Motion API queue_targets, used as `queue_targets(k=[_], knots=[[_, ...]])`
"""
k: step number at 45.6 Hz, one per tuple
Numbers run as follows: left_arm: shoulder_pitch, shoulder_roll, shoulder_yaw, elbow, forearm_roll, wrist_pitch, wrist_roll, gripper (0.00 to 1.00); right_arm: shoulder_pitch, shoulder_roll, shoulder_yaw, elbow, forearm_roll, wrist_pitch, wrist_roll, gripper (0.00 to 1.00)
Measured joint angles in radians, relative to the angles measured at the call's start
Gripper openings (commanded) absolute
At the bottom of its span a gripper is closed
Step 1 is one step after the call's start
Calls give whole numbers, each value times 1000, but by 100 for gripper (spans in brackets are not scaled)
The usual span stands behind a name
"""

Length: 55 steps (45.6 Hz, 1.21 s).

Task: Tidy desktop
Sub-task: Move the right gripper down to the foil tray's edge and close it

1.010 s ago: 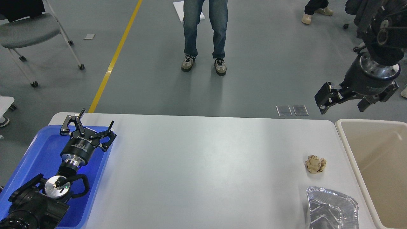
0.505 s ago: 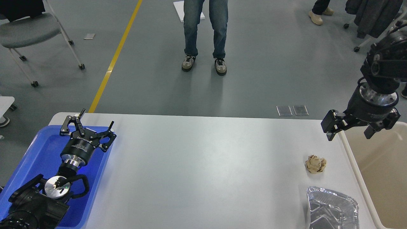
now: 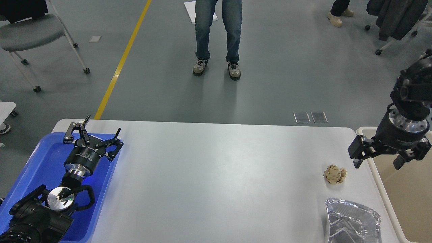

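The desktop (image 3: 216, 175) is a wide pale grey-white tabletop with rounded corners. A crumpled beige paper ball (image 3: 334, 174) lies on it at the right. A crushed foil tray (image 3: 351, 221) lies at the front right edge. My right gripper (image 3: 377, 163) is open and empty, pointing down over the rim of the beige bin, just right of the paper ball and above it. My left gripper (image 3: 91, 132) is open and empty above the far end of the blue tray.
A blue plastic tray (image 3: 37, 168) sits at the desktop's left end under my left arm. A beige rectangular bin (image 3: 410, 189) stands off the right end. A person (image 3: 217, 37) stands beyond the far edge. A wheeled chair (image 3: 33, 37) is at the far left.
My right gripper has come down and slightly right, from high above the bin, but is still well above its rim. The left arm and the objects have not moved.
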Motion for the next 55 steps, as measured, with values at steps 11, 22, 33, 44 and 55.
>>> queue_targets(k=[11, 22, 33, 44, 55], knots=[[0, 0, -1, 0, 0, 0, 0, 100, -51, -72, 4, -2, -7, 0, 0, 100], [0, 0, -1, 0, 0, 0, 0, 100, -107, -164, 57, 0, -64, 0, 0, 100], [0, 0, -1, 0, -1, 0, 0, 100, -192, -266, 176, 0, -162, 0, 0, 100], [0, 0, -2, 0, -1, 0, -1, 100, -290, -336, 255, -1, -209, -37, -1, 100], [0, 0, -2, 0, -1, 0, -1, 100, -393, -414, 372, -1, -243, -77, -3, 100]])
